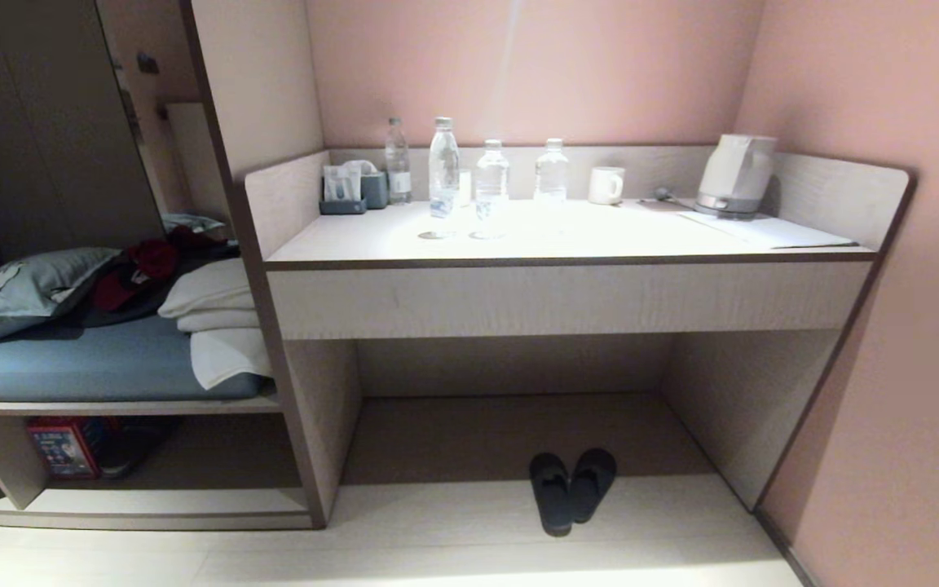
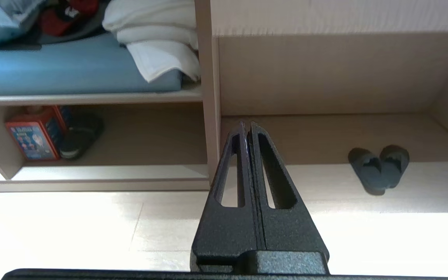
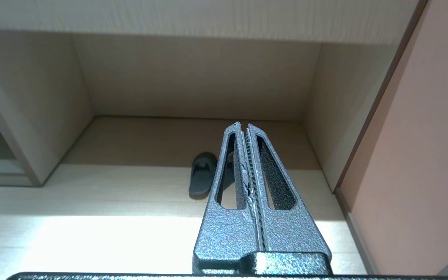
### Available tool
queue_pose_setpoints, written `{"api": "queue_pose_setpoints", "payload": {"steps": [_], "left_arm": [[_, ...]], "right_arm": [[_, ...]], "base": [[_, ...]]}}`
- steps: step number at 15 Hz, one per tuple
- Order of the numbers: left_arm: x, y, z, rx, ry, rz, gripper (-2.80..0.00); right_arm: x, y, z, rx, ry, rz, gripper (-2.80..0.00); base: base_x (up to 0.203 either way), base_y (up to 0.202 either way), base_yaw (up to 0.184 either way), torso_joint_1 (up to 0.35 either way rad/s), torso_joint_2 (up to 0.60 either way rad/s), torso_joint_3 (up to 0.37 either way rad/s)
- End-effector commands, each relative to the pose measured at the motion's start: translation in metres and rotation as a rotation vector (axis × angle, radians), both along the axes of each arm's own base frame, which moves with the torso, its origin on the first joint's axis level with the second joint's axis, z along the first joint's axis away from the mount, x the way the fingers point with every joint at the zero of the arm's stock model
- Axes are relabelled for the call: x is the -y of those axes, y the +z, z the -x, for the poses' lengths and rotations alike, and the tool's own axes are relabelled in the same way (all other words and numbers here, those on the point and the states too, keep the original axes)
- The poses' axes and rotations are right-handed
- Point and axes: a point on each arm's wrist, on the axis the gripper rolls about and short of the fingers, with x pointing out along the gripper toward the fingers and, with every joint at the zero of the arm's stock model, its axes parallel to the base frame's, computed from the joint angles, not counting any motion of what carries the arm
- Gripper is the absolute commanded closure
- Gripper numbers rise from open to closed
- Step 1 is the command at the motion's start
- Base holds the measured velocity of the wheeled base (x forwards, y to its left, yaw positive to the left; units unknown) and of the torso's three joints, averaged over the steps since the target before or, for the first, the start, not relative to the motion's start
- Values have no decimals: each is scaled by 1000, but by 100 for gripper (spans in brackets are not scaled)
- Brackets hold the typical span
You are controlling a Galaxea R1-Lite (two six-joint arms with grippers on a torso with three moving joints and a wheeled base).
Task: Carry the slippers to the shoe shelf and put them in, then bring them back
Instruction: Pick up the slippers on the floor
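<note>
Nothing is done yet: you see the slippers [image 1: 571, 489] at lower centre, shoe shelf [image 1: 135, 501] lower left; left gripper [image 2: 247, 126] and right gripper [image 3: 243, 126] closed, empty

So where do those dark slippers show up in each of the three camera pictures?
Head view: the slippers lie side by side on the floor at the front of the desk alcove, low and right of centre.
Left wrist view: the pair lies right of the shut left gripper.
Right wrist view: the pair is partly hidden behind the shut right gripper.
Shared landmark: the alcove's back panel.
</note>
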Motion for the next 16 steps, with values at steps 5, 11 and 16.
{"api": "queue_pose_setpoints", "payload": {"steps": [5,11,16], "left_arm": [[0,0,0,-1,1,2,0],[0,0,0,1,1,1,0],[0,0,0,0,1,1,0]], "right_arm": [[0,0,0,-2,0,0,0],[0,0,0,-1,0,-1,0],[0,0,0,0,0,-3,0]], "base": [[0,0,0,-63,357,290],[0,0,0,-3,29,23],[0,0,0,0,0,0]]}}
